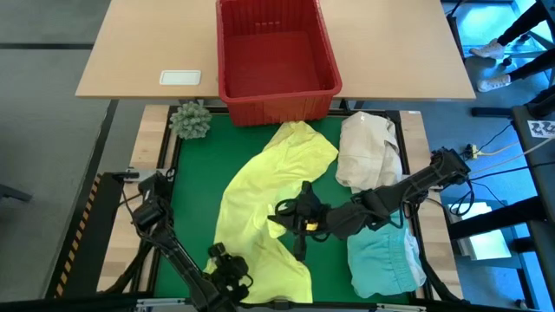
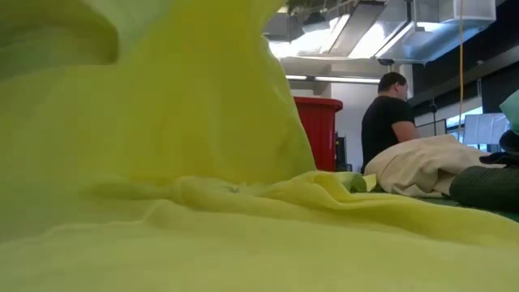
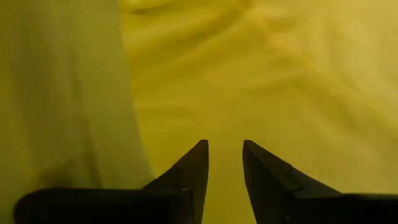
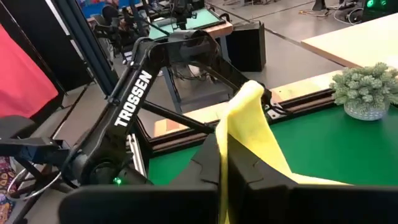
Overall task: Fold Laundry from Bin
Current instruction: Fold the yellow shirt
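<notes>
A: Where did things stand?

B: The yellow garment (image 1: 260, 208) lay across the green mat (image 1: 195, 173), at six o'clock from the red bin (image 1: 276, 61). The right gripper (image 1: 290, 218) had its fingers pressed together, pinching a fold of it. The left gripper (image 3: 225, 163) hung over the cloth at the mat's six o'clock edge, fingers slightly apart.

A: The risk?

B: That thin pinch could have slipped, or the left could have grabbed two layers.

low view: yellow garment (image 2: 162, 162) hides most of table | bin (image 2: 320, 134) half hidden
</notes>
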{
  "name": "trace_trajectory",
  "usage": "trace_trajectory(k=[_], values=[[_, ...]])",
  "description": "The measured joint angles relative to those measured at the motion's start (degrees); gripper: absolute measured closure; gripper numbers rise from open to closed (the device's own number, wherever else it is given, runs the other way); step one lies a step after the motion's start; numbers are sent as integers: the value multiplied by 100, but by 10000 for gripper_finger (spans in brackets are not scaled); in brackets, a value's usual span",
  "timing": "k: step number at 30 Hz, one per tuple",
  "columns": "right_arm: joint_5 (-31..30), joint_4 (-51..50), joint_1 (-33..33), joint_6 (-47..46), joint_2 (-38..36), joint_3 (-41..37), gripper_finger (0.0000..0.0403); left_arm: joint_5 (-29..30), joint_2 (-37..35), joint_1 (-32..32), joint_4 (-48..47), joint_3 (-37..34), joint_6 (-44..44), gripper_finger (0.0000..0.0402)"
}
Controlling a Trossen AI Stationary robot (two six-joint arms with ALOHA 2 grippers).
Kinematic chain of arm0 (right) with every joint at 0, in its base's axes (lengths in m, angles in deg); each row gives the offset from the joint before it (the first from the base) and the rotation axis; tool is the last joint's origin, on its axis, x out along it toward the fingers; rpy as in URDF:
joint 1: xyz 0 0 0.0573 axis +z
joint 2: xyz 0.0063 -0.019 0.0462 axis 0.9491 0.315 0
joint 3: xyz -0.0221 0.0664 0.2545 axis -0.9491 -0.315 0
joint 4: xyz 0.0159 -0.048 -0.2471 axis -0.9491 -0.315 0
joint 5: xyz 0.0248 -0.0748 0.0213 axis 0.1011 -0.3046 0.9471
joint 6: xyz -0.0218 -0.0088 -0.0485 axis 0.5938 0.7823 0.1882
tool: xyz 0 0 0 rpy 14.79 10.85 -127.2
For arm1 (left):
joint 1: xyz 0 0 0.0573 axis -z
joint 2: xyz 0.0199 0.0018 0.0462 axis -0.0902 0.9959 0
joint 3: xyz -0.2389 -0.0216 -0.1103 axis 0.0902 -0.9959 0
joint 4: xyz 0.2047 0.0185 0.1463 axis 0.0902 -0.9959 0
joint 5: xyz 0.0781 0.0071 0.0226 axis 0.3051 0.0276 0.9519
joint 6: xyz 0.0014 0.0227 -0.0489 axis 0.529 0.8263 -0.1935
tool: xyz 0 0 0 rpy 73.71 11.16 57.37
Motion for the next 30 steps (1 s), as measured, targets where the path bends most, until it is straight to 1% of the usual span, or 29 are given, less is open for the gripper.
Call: trace_trajectory(k=[6,9,11,15,20,24,27,30], values=[[-1,-422,4,-121,0,11,402,-18,-5,168,-958,217,-601,339],[-16,-755,9,-331,2,8,402,-22,-4,301,-1552,319,-1140,349],[-16,-902,73,-447,2,4,402,-76,-4,426,-1995,364,-1651,354],[7,-984,264,-503,2,4,402,-191,-8,628,-1981,332,-2040,360],[200,-1035,637,-674,7,4,402,-660,-7,719,-1988,285,-2370,361],[198,-1149,1029,-963,134,2,402,-712,-7,889,-1987,285,-2651,361],[201,-1214,1299,-1246,336,-2,402,-645,-11,979,-1995,197,-2879,363],[199,-1244,1501,-1517,588,-2,402,-246,-9,1080,-1984,-65,-3116,372]])
